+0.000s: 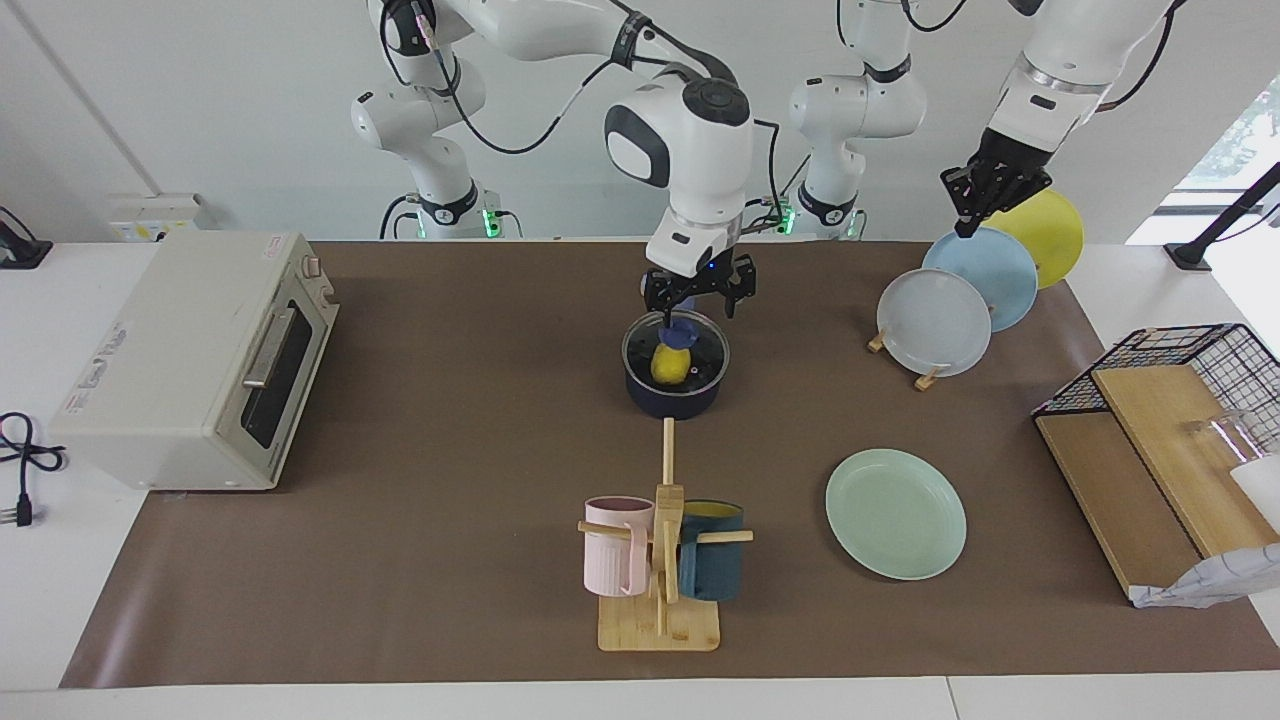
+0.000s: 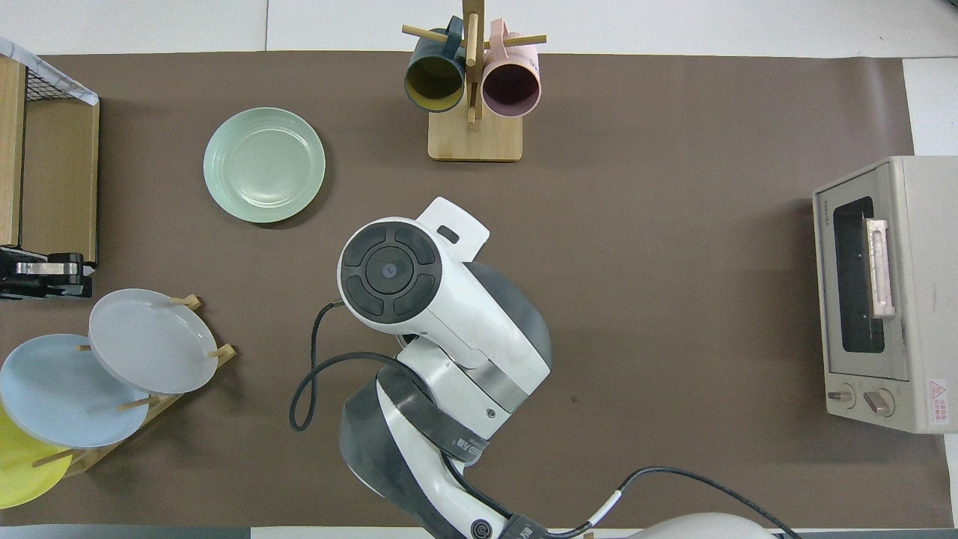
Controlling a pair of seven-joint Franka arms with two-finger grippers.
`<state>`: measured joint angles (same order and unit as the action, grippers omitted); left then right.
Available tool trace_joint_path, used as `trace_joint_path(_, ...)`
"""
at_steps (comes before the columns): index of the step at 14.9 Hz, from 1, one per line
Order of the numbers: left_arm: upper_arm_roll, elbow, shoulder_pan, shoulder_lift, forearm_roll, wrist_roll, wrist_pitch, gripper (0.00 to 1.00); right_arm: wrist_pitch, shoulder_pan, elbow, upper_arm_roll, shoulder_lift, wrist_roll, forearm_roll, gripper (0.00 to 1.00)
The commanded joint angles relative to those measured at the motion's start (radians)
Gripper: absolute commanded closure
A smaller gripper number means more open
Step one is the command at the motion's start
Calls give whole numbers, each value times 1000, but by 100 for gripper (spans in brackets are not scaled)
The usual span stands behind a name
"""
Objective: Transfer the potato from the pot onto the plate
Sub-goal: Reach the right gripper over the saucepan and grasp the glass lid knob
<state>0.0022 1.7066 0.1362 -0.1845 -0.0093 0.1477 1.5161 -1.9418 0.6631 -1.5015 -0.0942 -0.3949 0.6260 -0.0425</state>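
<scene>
The navy pot (image 1: 675, 395) stands mid-table with a glass lid (image 1: 700, 360) on it. The yellow potato (image 1: 668, 365) shows through the lid, inside the pot. My right gripper (image 1: 697, 300) is open just above the lid, its fingers spread to either side of the lid's blue knob (image 1: 682, 330). In the overhead view the right arm (image 2: 434, 322) hides the pot, lid and potato. The mint-green plate (image 1: 895, 513) lies empty farther from the robots, toward the left arm's end; it also shows in the overhead view (image 2: 264, 165). My left gripper (image 1: 985, 205) waits over the plate rack.
A toaster oven (image 1: 190, 360) stands at the right arm's end. A wooden mug tree (image 1: 660, 560) with a pink and a teal mug stands farther out than the pot. A plate rack (image 1: 935, 320) holds grey, light blue and yellow plates. A wire basket (image 1: 1160, 420) with wooden boards sits at the left arm's end.
</scene>
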Motion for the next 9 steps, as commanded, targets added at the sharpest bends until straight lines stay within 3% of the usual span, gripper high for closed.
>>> trace_joint_path(1, 2, 21, 5, -24, -12, 13, 3, 0, -61, 0, -104, -2, 34, -53, -16, 0)
trace_joint_path(5, 4, 22, -4, -24, -12, 16, 39, 0, -65, -3, -141, -2, 48, -83, -16, 1)
trace_joint_path(9, 5, 22, -6, -23, -12, 24, 42, 0, -66, 0, -181, -4, 67, -89, -16, 25)
